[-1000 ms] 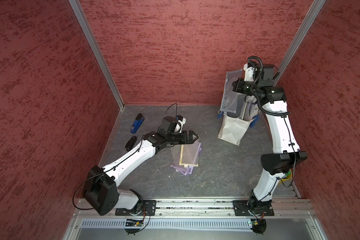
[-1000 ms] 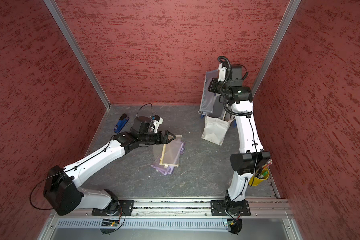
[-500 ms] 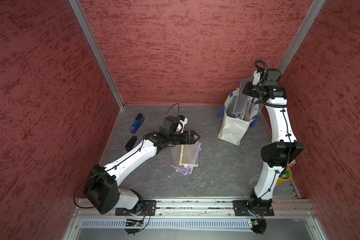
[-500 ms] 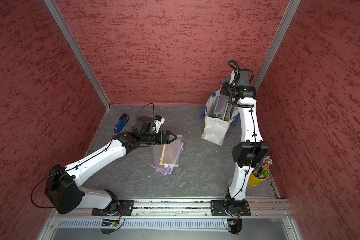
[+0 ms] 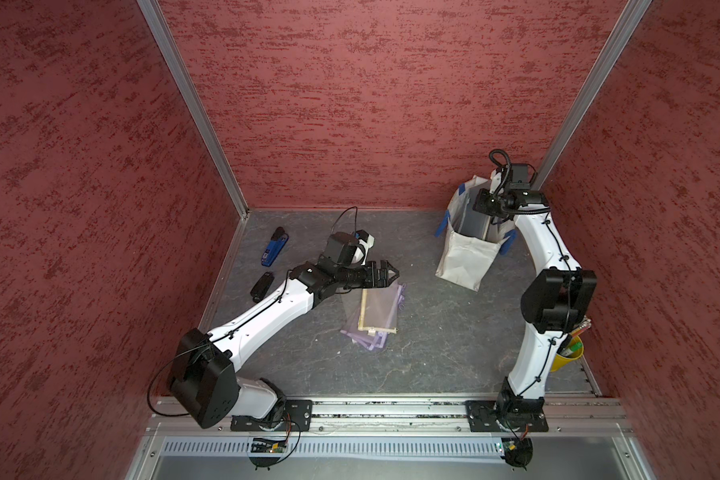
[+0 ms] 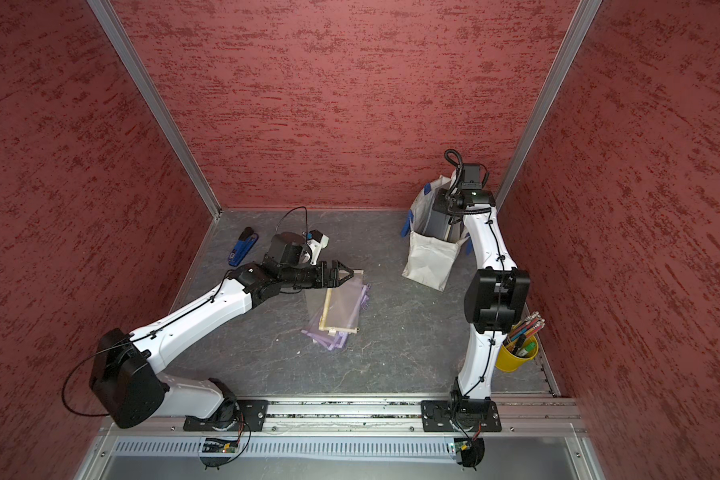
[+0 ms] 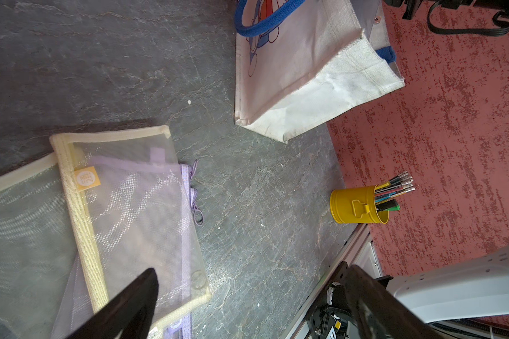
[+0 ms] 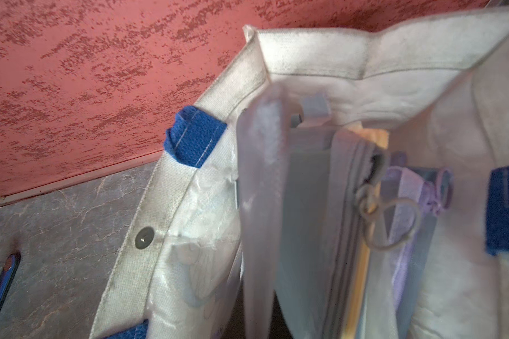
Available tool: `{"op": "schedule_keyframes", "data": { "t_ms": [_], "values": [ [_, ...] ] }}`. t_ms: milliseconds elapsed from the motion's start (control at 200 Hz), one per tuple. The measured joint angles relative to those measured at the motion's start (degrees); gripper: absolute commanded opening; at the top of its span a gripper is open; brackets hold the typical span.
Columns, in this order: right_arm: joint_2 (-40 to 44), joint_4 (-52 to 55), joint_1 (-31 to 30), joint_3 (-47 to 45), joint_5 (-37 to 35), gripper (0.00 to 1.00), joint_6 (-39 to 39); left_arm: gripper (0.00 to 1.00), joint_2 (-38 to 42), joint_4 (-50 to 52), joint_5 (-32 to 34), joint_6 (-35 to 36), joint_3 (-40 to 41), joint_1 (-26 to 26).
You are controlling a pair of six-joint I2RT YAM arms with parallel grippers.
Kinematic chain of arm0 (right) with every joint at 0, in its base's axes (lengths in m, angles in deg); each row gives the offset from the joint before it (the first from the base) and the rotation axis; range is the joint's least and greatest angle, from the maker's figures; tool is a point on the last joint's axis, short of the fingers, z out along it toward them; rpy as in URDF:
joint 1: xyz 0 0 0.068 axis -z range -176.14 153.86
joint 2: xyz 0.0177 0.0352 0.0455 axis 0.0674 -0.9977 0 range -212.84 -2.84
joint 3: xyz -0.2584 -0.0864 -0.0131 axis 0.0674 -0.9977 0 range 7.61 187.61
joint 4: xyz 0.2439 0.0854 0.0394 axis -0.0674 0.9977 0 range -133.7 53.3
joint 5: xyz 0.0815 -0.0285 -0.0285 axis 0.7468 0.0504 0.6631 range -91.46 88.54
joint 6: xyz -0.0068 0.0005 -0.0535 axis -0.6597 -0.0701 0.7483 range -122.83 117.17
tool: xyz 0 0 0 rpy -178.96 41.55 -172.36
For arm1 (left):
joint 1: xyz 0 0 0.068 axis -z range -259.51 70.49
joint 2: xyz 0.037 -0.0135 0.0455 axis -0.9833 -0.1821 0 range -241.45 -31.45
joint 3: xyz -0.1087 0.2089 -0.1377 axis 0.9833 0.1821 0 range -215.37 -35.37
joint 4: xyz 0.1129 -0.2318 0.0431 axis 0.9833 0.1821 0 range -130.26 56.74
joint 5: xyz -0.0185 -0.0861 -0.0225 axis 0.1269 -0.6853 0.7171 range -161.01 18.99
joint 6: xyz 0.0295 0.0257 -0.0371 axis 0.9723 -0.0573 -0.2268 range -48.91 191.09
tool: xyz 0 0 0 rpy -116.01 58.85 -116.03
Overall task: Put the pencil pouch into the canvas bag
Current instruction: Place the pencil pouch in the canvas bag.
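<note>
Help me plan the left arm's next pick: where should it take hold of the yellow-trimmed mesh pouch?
The yellow-trimmed mesh pouch lies flat on purple pouches. Probably pinch its short trimmed edge, which sticks out past them beside the open left gripper, coming down from above.

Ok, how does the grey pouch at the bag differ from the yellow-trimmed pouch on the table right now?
The grey pouch stands upright in the canvas bag; the yellow-trimmed pouch lies flat on the table, overlapping a purple pouch. The right gripper is shut on the grey pouch's top edge; the left gripper hangs open over the yellow-trimmed pouch's far edge, apparently clear of it. Both are translucent zip pouches.
</note>
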Motion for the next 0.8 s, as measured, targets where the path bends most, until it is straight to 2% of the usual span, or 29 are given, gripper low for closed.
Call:
{"op": "schedule_keyframes", "data": {
  "t_ms": [160,281,436,621,716,802],
  "values": [
    [0.02,-0.33,0.0,0.15,-1.18,0.34,-0.07,0.99,0.0,-0.02,0.0,-0.02,0.04,-0.59],
    [0.02,1.09,-0.02,2.34,-2.64,0.44,0.31,0.99,0.0,0.0,-0.02,-0.04,0.22,-1.16],
    [2.49,3.63,-0.02,4.52,-5.75,0.49,0.96,1.0,0.0,0.11,-0.57,-0.17,1.88,-3.13],
    [11.19,7.19,-1.57,3.28,-8.72,0.51,2.36,0.99,-0.37,1.44,-2.84,-0.39,4.85,-7.76],
    [17.29,8.07,-4.22,0.26,-9.07,0.51,2.34,0.98,-0.98,1.75,-3.69,-0.39,5.92,-9.07],
    [21.86,7.98,-8.94,-3.08,-8.59,0.51,1.25,0.96,-2.1,1.66,-4.59,-0.35,6.25,-9.62]
  ]
}}
